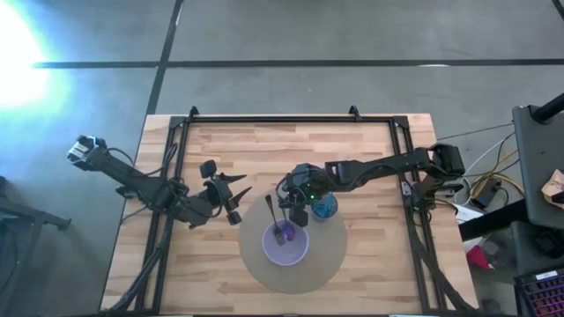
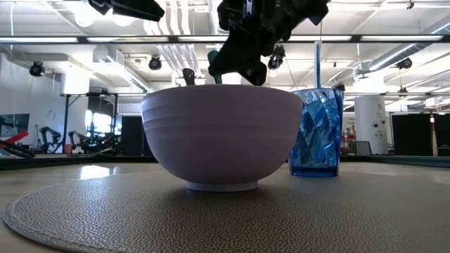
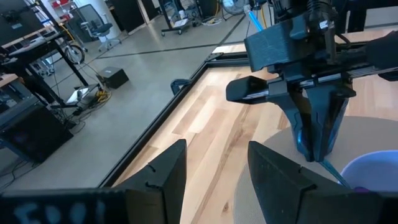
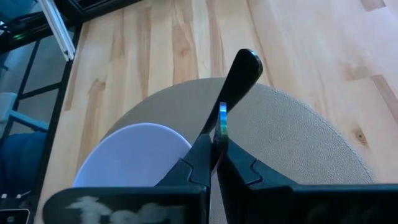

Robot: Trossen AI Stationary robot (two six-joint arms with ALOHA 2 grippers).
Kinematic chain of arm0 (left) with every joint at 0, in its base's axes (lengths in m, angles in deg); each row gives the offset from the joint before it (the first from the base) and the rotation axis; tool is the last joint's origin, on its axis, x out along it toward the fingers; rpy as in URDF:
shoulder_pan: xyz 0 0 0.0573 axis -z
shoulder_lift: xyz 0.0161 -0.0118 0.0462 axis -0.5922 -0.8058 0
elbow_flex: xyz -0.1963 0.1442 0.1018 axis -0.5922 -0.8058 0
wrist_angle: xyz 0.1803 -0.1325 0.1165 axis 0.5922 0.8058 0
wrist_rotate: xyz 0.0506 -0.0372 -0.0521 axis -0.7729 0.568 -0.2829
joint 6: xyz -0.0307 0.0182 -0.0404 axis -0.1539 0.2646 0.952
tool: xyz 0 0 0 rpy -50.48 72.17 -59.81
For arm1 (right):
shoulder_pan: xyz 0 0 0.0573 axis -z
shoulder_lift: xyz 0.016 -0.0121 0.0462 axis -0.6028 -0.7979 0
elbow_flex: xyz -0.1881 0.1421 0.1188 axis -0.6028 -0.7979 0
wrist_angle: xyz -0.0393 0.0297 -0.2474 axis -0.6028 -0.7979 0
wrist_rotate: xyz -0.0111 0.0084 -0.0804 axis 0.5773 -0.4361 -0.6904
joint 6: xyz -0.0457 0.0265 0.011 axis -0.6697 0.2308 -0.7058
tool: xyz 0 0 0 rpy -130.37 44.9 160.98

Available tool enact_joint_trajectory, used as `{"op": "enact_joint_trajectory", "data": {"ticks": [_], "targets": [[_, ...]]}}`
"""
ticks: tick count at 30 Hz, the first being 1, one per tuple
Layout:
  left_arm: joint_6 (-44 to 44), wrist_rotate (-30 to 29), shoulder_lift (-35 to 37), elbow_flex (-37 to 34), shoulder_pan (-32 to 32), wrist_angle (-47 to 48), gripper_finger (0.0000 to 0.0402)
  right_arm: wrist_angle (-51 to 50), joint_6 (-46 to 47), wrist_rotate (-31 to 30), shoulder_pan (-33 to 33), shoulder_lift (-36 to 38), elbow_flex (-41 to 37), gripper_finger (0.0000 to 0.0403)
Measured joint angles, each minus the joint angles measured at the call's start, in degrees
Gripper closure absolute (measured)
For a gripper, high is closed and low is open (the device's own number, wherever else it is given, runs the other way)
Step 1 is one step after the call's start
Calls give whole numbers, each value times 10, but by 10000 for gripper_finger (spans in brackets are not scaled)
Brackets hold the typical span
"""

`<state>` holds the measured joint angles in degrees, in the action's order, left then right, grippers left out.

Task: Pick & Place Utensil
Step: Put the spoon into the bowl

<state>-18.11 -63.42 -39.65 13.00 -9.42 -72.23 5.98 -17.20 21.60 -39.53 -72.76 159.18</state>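
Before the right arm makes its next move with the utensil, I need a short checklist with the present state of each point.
1. Right gripper shut on the dark-handled utensil: ok.
2. Utensil over the pale lilac round bowl: ok in the high view.
3. Bowl sits upright on the round grey textured mat: ok.
4. Blue faceted plastic cup stands beside the bowl, apart from it: ok.
5. Left gripper open, waiting left of the mat: ok.
6. Utensil tip touches the bowl floor: cannot tell.
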Motion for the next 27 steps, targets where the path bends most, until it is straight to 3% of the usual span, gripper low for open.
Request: {"op": "enact_joint_trajectory", "data": {"ticks": [11, 16, 27], "targets": [[0, 0, 0, 0, 0, 0, 236, -3, -4, -3, 2, 0, -4, 387], [0, 0, 0, 0, 0, 0, 236, -18, -8, -31, 1, -2, -7, 357], [0, 0, 0, 0, 0, 0, 236, -17, -4, -31, 1, -2, -7, 300]]}}
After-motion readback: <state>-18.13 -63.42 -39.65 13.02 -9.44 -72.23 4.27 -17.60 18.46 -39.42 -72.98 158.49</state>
